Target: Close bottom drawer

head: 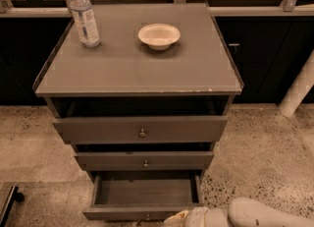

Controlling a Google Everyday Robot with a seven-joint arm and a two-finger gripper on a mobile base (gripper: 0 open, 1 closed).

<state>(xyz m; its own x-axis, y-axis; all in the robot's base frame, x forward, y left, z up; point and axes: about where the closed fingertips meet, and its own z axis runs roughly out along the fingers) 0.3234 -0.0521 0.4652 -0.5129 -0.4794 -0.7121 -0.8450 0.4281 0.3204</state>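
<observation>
Speckled terrazzo floor (265,147), dark cabinetry behind. Grey-brown cabinet (140,123) centre frame; its tabletop (147,69) carries a water bottle (83,17) at back left and a shallow bowl (159,35) mid-back, well apart.

Top drawer (140,128) is out a little, middle drawer (144,160) looks out a little too. Bottom drawer (142,213) is pulled well out, inside looks bare, front panel almost at the lower frame edge.

End effector (177,217) is low at the bottom edge, just right of the panel's centre, at or touching the drawer front. Open or closed: cannot tell from here, it's cropped by the frame edge.

Read: approach done, contact phase starting, drawer not yet pushed in. Next move calls for a straight push into the cabinet, along the drawer's travel. Contact looks off-centre to the right, so the drawer may rack and bind. Better to shift toward the knob (146,216) or push slowly. Keep height on the panel so the tip doesn't ride over the edge into the drawer.
</observation>
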